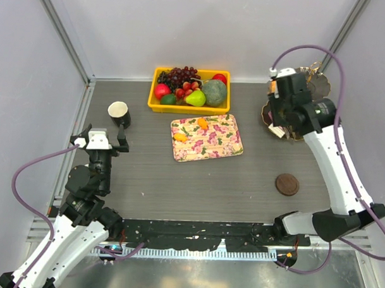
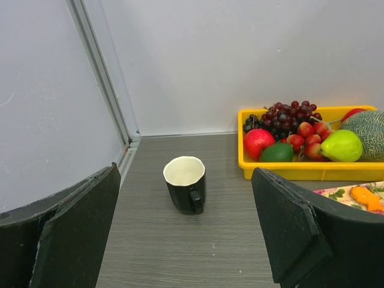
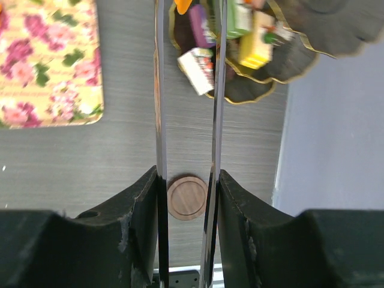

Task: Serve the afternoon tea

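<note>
Right gripper (image 3: 188, 175) hanging over table (image 3: 90, 156), jaws partly closed along two thin shiny strips (image 3: 159, 90); cannot tell whether gripping. Brown disc (image 3: 187, 197) lying below. Stand (image 3: 240, 91) beyond, carrying cake pieces (image 3: 197, 62). Left gripper (image 1: 104, 133) gaping wide, facing black cup (image 2: 186, 183) standing upright just ahead. Orange pastries (image 1: 202, 124) lying on floral tray (image 1: 211, 144).

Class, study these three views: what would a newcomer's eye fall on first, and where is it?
The yellow bin heaped with bright fruit stands far back in the middle, with the floral tray carrying two orange pastries just in front. At far right the right gripper, gripping shiny tongs, hangs by the dark gold-rimmed stand loaded with coloured cake pieces, and a black cup sits ahead of the open left gripper.
</note>
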Tool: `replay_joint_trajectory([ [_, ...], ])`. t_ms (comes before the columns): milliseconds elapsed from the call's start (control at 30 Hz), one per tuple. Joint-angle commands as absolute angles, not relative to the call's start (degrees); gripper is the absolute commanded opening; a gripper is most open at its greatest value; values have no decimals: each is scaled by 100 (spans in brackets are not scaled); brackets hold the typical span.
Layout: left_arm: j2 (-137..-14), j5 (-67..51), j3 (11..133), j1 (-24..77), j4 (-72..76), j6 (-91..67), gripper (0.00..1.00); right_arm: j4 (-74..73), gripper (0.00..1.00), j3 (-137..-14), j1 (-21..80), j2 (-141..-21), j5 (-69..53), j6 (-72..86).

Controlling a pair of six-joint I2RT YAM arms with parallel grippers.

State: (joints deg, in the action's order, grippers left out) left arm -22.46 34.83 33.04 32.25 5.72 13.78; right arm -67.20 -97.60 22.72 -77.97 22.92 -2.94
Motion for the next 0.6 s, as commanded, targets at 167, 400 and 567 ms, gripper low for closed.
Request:
replay_joint_trajectory([
  [167,-2224,3498,3366,3243,782,1371,99,-6321,35,-9941,661,-7445,2444,-9],
  [400,-2224,3480,3358,3243,791,1371,99,-5371,34,-9370,-403,-7277,1609,-9],
  [567,-2224,3498,3357,3243,791,1389,99,-4923,34,-9299,-896,-7584,774,246],
])
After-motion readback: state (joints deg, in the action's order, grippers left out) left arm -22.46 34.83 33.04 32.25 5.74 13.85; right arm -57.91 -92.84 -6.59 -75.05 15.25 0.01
